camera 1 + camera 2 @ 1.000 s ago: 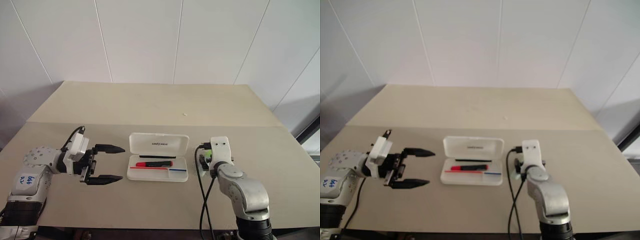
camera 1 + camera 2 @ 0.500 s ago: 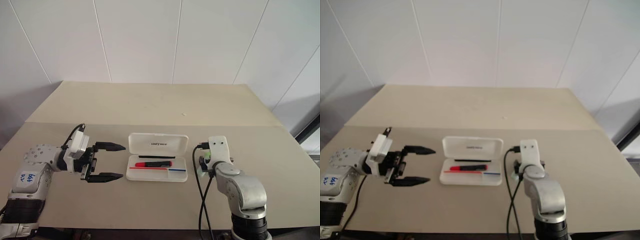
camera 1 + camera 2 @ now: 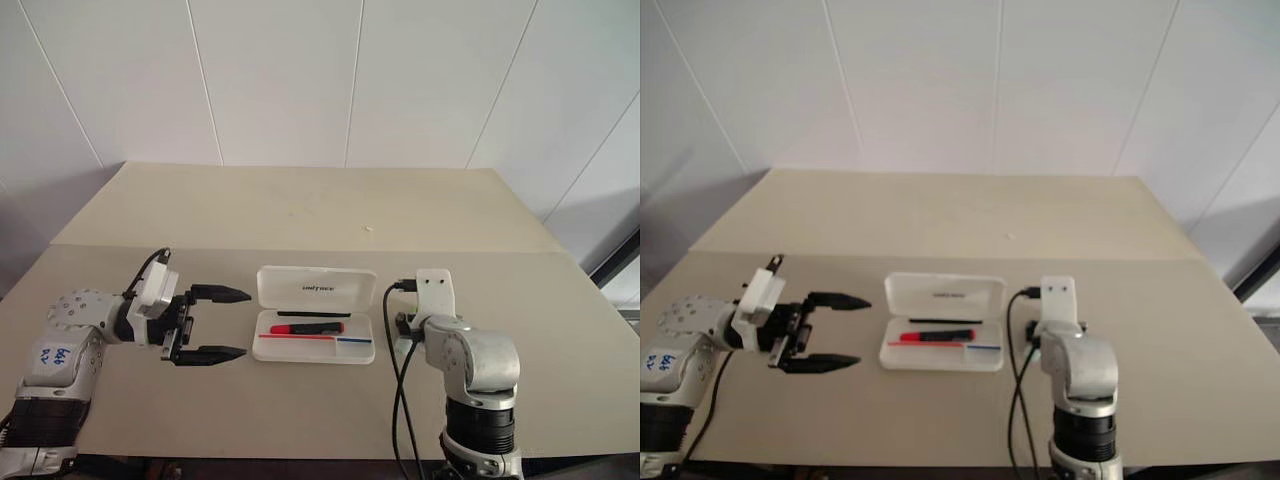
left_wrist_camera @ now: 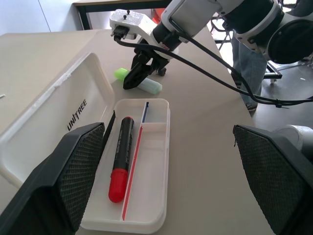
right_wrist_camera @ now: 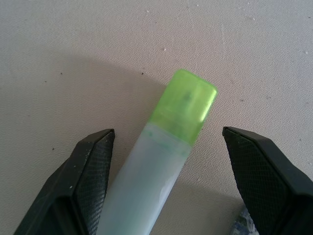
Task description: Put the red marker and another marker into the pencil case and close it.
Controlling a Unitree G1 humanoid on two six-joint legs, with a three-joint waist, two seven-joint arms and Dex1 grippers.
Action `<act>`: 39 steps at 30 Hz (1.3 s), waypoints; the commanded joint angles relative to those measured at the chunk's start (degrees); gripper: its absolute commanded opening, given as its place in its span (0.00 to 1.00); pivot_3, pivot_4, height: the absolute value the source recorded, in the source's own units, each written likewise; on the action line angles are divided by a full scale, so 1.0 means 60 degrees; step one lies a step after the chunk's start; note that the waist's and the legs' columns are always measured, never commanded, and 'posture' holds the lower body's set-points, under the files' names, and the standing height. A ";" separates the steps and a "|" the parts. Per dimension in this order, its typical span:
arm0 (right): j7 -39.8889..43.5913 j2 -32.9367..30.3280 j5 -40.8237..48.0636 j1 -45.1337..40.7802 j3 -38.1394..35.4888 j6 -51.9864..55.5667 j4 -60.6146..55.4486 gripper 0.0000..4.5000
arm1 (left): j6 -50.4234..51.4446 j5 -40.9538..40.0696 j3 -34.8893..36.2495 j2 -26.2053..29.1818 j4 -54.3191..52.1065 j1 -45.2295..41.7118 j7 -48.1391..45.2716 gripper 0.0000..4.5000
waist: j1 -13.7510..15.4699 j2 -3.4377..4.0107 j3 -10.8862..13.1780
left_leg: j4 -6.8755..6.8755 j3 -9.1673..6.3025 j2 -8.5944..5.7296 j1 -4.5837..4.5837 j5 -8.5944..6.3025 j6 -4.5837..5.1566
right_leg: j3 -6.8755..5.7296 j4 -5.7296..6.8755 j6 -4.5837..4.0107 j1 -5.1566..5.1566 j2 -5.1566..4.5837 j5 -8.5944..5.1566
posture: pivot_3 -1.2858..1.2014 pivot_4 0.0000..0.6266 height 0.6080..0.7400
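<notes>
Beige desk was noted. Red marker lay inside the open pencil case. Beside the case, the mint highlighter was straddled, ungripped, by the wide right hand. Left hand stood wide, empty.

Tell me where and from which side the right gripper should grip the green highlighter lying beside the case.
Grip the highlighter across its pale barrel, just below the lime cap, coming from above. It lies flat on the table, and the right gripper already straddles it with fingers open on both sides.
</notes>
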 commanded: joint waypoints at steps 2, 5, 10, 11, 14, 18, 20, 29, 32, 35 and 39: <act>-0.0206 -0.0045 -0.0379 0.0137 -0.0296 0.0270 0.0302 0.75 | -0.0019 -0.0190 0.0228 0.0158 -0.0287 0.0038 0.0009 1.00 | 0.0020 -0.0001 0.0000 | 0.0000 0.0000 -0.0001 0.0000 0.0000 0.0000 | -0.0003 -0.0001 -0.0001 0.0002 -0.0003 0.0000 | 0.52 0.24 1.00; -0.0151 -0.0138 -0.0361 0.0142 -0.0310 0.0222 0.0304 0.53 | -0.0049 -0.0181 0.0236 0.0152 -0.0272 0.0051 0.0007 1.00 | 0.0034 -0.0001 -0.0001 | 0.0000 -0.0003 -0.0004 -0.0003 0.0000 -0.0001 | -0.0011 -0.0008 -0.0002 0.0005 -0.0009 -0.0001 | 0.52 0.24 1.00; 0.0108 -0.0421 -0.0221 0.0062 -0.0284 -0.0074 0.0297 0.42 | -0.0086 -0.0152 0.0183 0.0095 -0.0215 -0.0026 0.0027 1.00 | 0.0032 -0.0002 -0.0001 | 0.0000 -0.0004 -0.0006 -0.0006 0.0000 -0.0001 | -0.0015 -0.0014 -0.0002 0.0006 -0.0013 -0.0001 | 0.52 0.24 1.00; 0.0182 -0.0480 -0.0187 0.0046 -0.0281 -0.0076 0.0284 0.42 | -0.0099 -0.0142 0.0173 0.0090 -0.0192 -0.0038 0.0020 1.00 | 0.0031 -0.0002 -0.0001 | 0.0000 -0.0004 -0.0006 -0.0006 0.0000 -0.0001 | -0.0015 -0.0013 -0.0002 0.0007 -0.0013 -0.0001 | 0.52 0.24 1.00; 0.0559 -0.0728 0.0021 -0.0023 -0.0227 -0.0085 0.0119 0.42 | -0.0139 -0.0126 0.0155 0.0078 -0.0093 -0.0084 -0.0019 1.00 | 0.0016 -0.0002 -0.0001 | -0.0001 -0.0004 -0.0006 -0.0006 0.0000 -0.0001 | -0.0015 -0.0012 -0.0002 0.0005 -0.0012 -0.0001 | 0.52 0.24 1.00; 0.1378 -0.1295 0.0507 -0.0168 -0.0087 -0.0253 -0.0229 0.42 | -0.0191 -0.0087 0.0105 0.0064 0.0063 -0.0170 -0.0075 1.00 | -0.0027 0.0003 0.0002 | -0.0006 -0.0004 -0.0006 -0.0013 0.0000 -0.0001 | -0.0015 -0.0013 -0.0002 -0.0002 -0.0012 -0.0001 | 0.52 0.24 1.00; 0.1876 -0.1729 0.0801 -0.0135 0.0089 -0.0358 -0.0400 0.42 | -0.0208 -0.0072 0.0069 0.0051 0.0113 -0.0212 -0.0091 1.00 | -0.0035 0.0006 0.0005 | -0.0014 -0.0004 -0.0004 -0.0019 0.0001 -0.0001 | -0.0015 -0.0013 -0.0002 -0.0011 -0.0010 -0.0001 | 0.52 0.24 1.00; 0.3237 -0.2078 0.1886 -0.0485 -0.0810 -0.0614 -0.1109 0.42 | -0.0286 -0.0018 -0.0060 -0.0018 0.0402 -0.0474 -0.0209 1.00 | -0.0218 0.0016 0.0011 | -0.0017 -0.0006 -0.0001 -0.0033 0.0001 -0.0001 | -0.0015 -0.0004 0.0005 -0.0026 -0.0005 -0.0006 | 0.52 0.24 1.00; 0.3970 -0.2422 0.2513 -0.0649 -0.1113 -0.1136 -0.1495 0.42 | -0.0282 -0.0050 -0.0100 -0.0063 0.0431 -0.0485 -0.0254 1.00 | -0.0246 0.0019 0.0012 | -0.0016 -0.0006 0.0000 -0.0034 0.0001 -0.0001 | -0.0015 -0.0003 0.0007 -0.0026 -0.0005 -0.0005 | 0.52 0.24 1.00; 0.4964 -0.3364 0.3183 -0.0687 -0.1113 -0.1696 -0.1856 0.42 | -0.0288 -0.0081 -0.0113 -0.0096 0.0467 -0.0472 -0.0292 1.00 | -0.0245 0.0024 0.0016 | -0.0018 -0.0010 0.0000 -0.0038 0.0000 -0.0001 | -0.0018 -0.0006 0.0009 -0.0028 -0.0006 -0.0007 | 0.52 0.24 1.00; 0.5958 -0.4382 0.4036 -0.0780 -0.1094 -0.1869 -0.2081 0.42 | -0.0295 -0.0111 -0.0100 -0.0138 0.0493 -0.0447 -0.0293 1.00 | -0.0237 0.0024 0.0016 | -0.0017 -0.0010 -0.0001 -0.0043 0.0000 0.0000 | -0.0020 -0.0012 0.0011 -0.0027 -0.0007 -0.0009 | 0.52 0.24 1.00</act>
